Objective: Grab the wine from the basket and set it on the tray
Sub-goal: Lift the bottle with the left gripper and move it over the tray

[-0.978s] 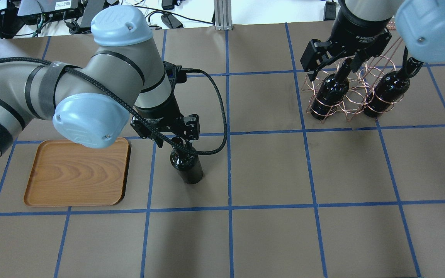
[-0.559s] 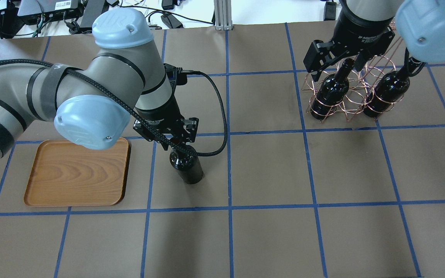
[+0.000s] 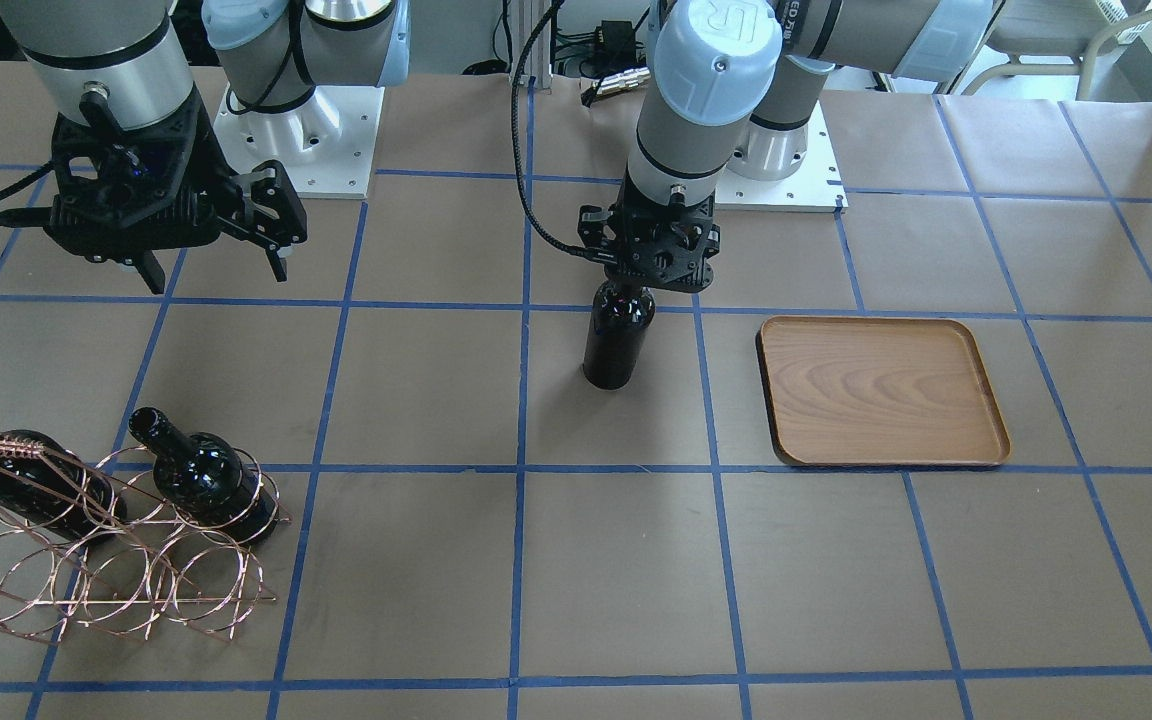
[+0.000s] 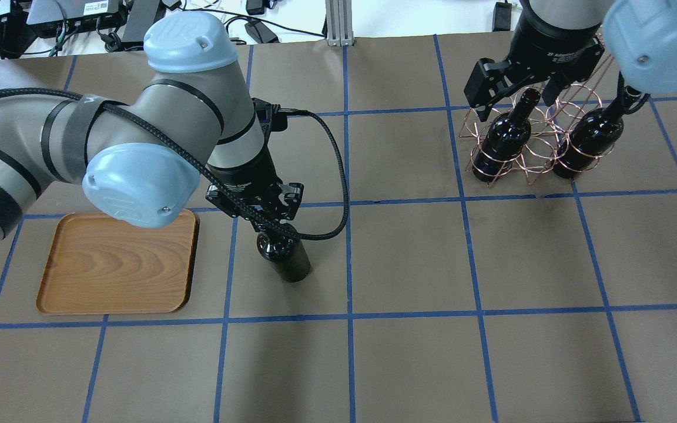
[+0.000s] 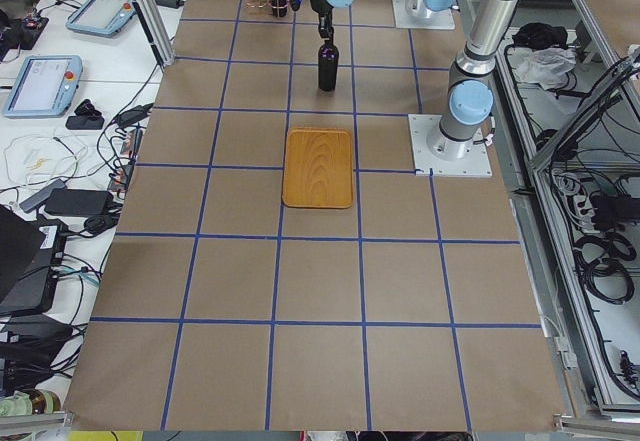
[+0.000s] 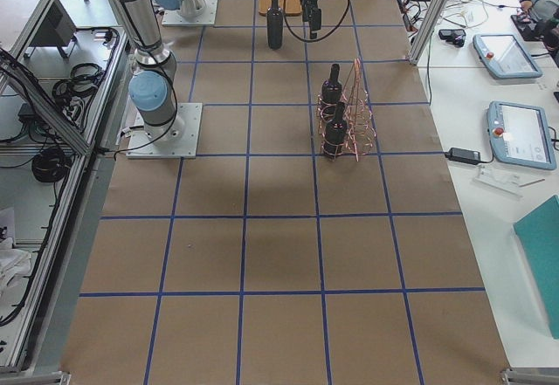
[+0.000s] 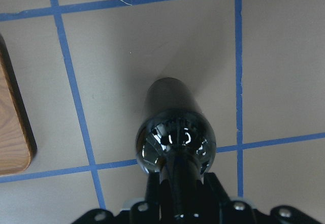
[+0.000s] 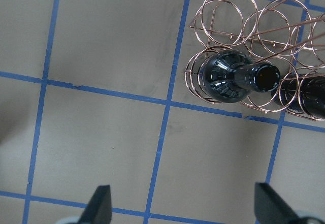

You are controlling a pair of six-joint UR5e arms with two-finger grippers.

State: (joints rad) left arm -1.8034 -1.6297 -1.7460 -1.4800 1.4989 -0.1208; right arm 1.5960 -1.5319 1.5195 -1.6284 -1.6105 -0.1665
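Clamping the long narrow neck of a glossy near-black glass wine bottle [image 3: 618,345], the black two-finger left tool [image 3: 636,287] holds it upright in the front-facing view, over the brown tabletop [image 3: 436,400] with its blue tape grid. The bottle is near the flat rectangular brown wooden tray [image 3: 881,390] but apart from it, and whether its base touches the tabletop cannot be told. The black right tool [image 3: 216,270] hangs with its fingers spread wide and nothing between them, nearer the robot than the copper-coloured wire basket [image 3: 116,590] of round rings, where two more dark bottles [image 3: 201,478] lean. From overhead, one blue tape line runs between the tray and the held bottle, and the basket sits well apart at the far right. Both side views show the held bottle upright between tray and basket. The left wrist view looks down the neck onto the bottle's shoulder, with the tray's corner at the left edge. The right wrist view shows two fingertips far apart at the bottom edge, with the basket and an open bottle mouth at the upper right.
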